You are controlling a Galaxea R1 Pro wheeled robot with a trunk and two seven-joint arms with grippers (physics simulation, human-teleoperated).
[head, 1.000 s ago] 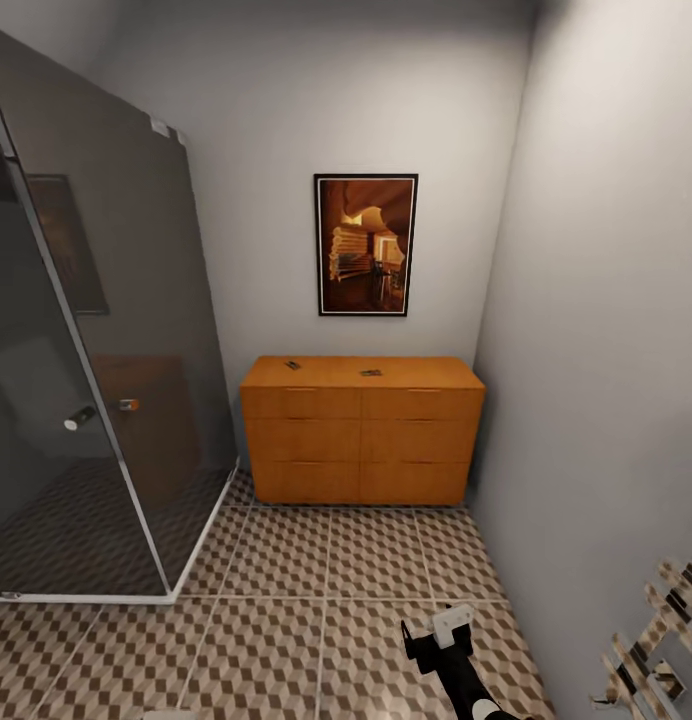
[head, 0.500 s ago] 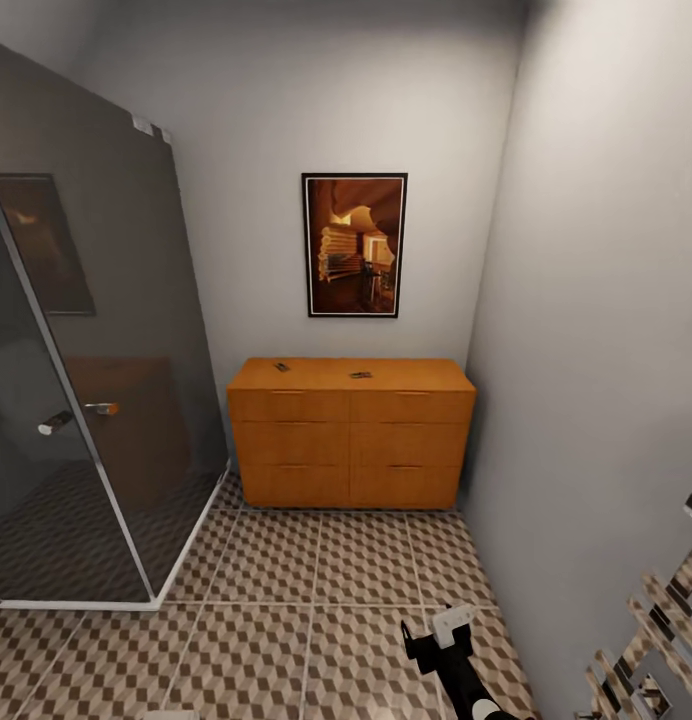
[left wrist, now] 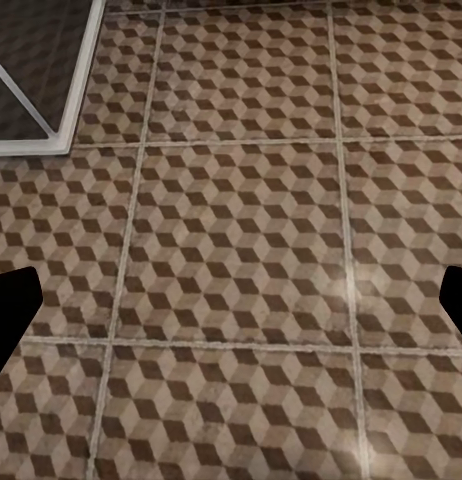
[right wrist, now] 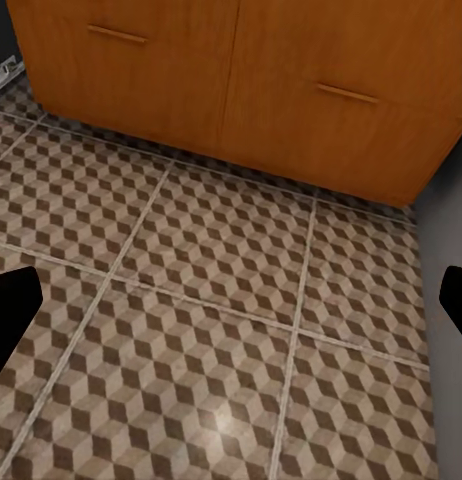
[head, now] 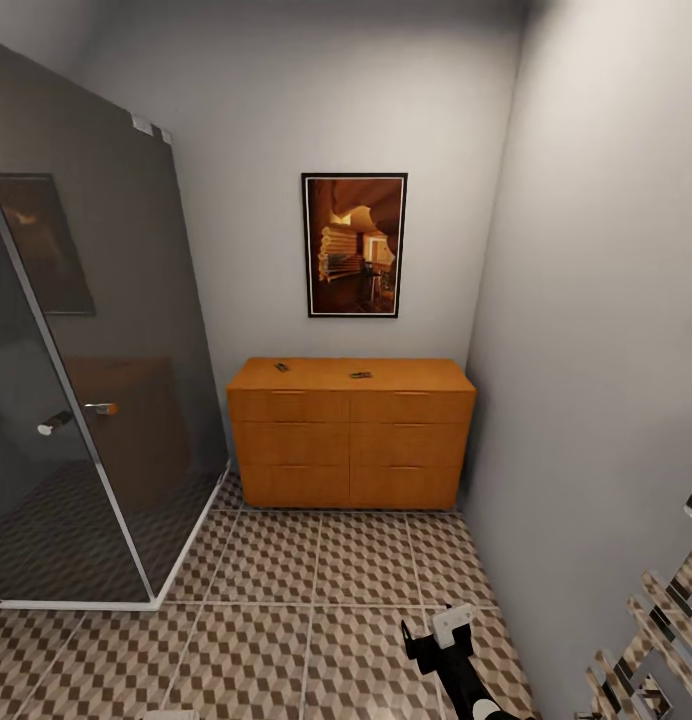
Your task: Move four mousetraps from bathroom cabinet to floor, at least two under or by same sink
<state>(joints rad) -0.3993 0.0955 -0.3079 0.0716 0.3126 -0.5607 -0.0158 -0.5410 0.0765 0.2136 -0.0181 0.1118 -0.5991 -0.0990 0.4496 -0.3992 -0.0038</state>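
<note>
Cube-tiled bathroom floor (head: pixel 286 560) lies bare before the cabinet (head: pixel 351 432) (shower glass (head: pixel 96 330) alongside); both grippers' fingers spread apart.

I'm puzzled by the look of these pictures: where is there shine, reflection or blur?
Head view: the dark shower glass mirrors the cabinet; the upper corners fall dim. Left wrist view: a pale sheen streaks the floor tiles. Right wrist view: a soft glare spot on the tiles, slightly blurred.

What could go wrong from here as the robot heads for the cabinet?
Two small mousetraps lie on the cabinet top, toward the back; reaching them may be awkward. The glass shower enclosure and the chrome towel rail flank the approach, so either arm could clip one. Both grippers look open and empty.
</note>
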